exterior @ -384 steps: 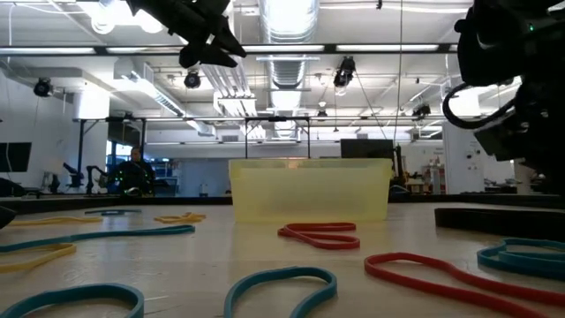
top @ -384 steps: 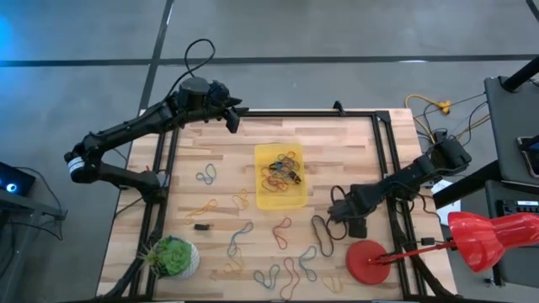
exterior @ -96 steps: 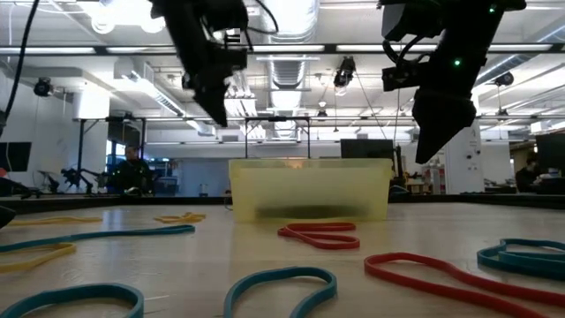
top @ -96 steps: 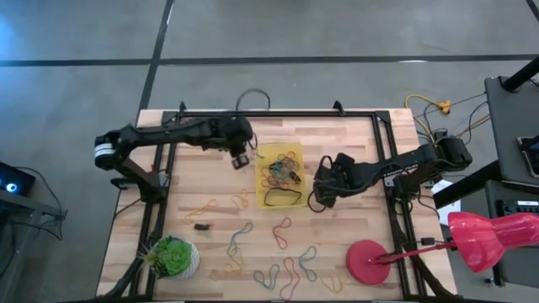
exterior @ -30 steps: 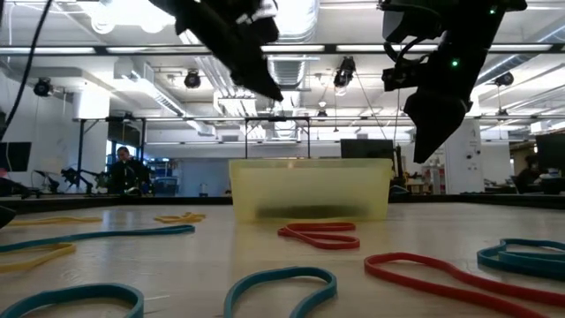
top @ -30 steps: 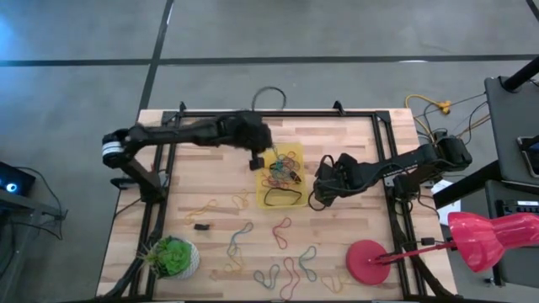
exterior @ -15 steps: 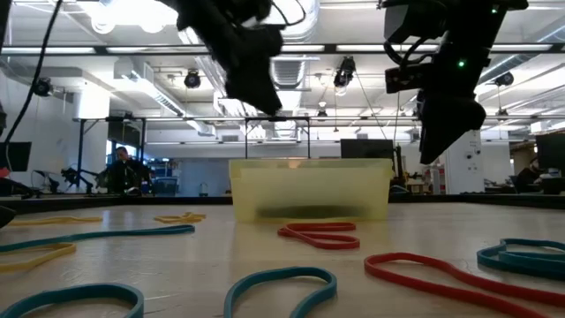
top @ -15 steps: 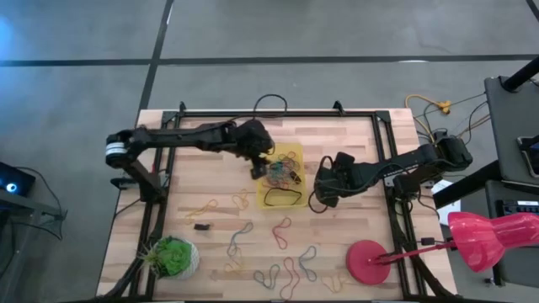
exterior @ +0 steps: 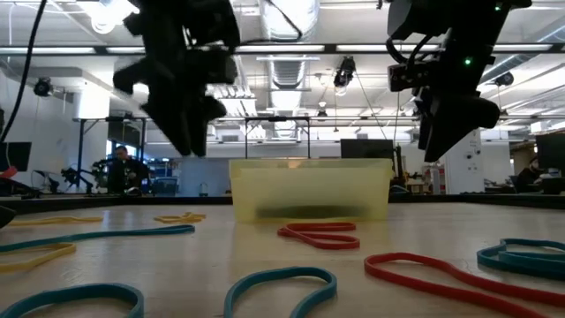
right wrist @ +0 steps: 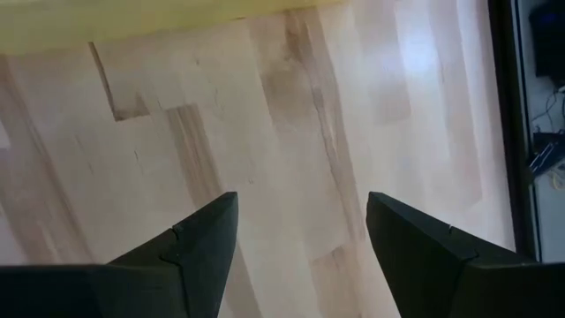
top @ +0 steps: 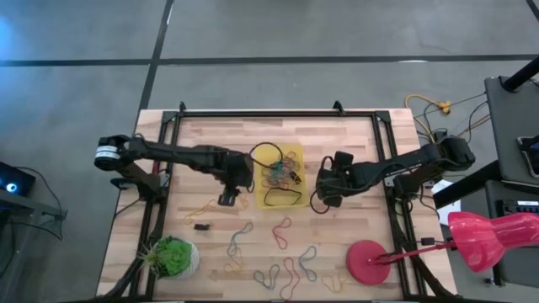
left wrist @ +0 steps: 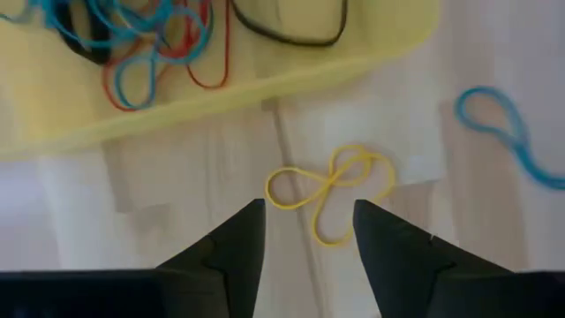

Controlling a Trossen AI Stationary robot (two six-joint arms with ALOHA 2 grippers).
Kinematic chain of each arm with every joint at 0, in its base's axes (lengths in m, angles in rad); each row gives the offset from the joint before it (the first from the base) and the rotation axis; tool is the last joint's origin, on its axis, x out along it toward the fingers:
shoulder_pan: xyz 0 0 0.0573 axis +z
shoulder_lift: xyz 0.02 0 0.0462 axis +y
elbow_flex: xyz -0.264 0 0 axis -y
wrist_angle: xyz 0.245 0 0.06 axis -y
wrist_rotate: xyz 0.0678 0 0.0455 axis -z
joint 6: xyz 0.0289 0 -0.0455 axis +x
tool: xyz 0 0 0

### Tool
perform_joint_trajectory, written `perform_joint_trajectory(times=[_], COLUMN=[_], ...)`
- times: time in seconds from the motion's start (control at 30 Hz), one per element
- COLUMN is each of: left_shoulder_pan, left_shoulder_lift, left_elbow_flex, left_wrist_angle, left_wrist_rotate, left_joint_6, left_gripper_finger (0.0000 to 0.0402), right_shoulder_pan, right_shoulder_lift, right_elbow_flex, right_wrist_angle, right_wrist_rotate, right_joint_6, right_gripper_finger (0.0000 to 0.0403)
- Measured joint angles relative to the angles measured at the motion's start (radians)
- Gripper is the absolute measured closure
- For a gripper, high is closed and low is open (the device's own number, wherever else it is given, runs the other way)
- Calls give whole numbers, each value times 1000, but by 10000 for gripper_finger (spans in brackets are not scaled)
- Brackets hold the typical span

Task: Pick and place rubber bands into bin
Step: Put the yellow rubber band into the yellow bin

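Observation:
The yellow bin [top: 262, 199] stands mid-table with a tangle of rubber bands [top: 282, 172] lying in it. My left gripper [top: 227, 195] hovers open just off the bin's near left corner. In its wrist view the fingers [left wrist: 305, 208] stand on either side of a yellow rubber band [left wrist: 331, 187] twisted into a figure of eight, flat on the wood below them. A blue band [left wrist: 494, 124] lies beside it. My right gripper [top: 322, 195] hangs open over bare wood right of the bin [right wrist: 106, 26], nothing between its fingers [right wrist: 300, 199].
Several loose bands [top: 278, 273] lie over the table's near half, some close to the low camera [exterior: 318, 234]. A green plant ball [top: 173, 257] sits near left and a red disc [top: 368, 261] near right. A small black piece [top: 201, 225] lies on the wood. Black rails frame the table.
My left gripper has swung from the table's far side, beyond and left of the bin, toward the near side. It has come down beside the bin and tipped steeply downward. My right gripper has risen, moved toward the bin and opened wider.

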Motion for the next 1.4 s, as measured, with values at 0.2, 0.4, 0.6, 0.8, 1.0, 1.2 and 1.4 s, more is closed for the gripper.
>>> perform_joint_trajectory(times=[0.2, 0.4, 0.6, 0.8, 1.0, 1.2, 1.4], left_shoulder_pan=[-17, -30, -32, -36, -35, -32, -28], left_shoulder_lift=[16, 16, 43, 111, 161, 216, 237], left_elbow_flex=[-105, -174, -230, -239, -242, -261, -259], left_wrist_angle=[148, 284, 386, 422, 439, 436, 405], left_wrist_rotate=[-2, 6, 40, 59, 75, 80, 81], left_joint_6=[81, 176, 179, 182, 186, 187, 134], left_gripper_finger=[247, 247, 247, 247, 265, 356, 397], right_shoulder_pan=[0, 0, 0, 0, 0, 0, 0], right_shoulder_lift=[-41, -67, -78, -80, -83, -84, -84], right_elbow_flex=[-13, -23, -32, -33, -34, -33, -32], right_wrist_angle=[1, 1, -3, -3, -22, -25, -25], right_wrist_rotate=[-11, -29, -30, -29, -30, -30, -32], right_joint_6=[40, 44, 55, 65, 106, 114, 114], right_gripper_finger=[165, 165, 165, 165, 165, 165, 165])
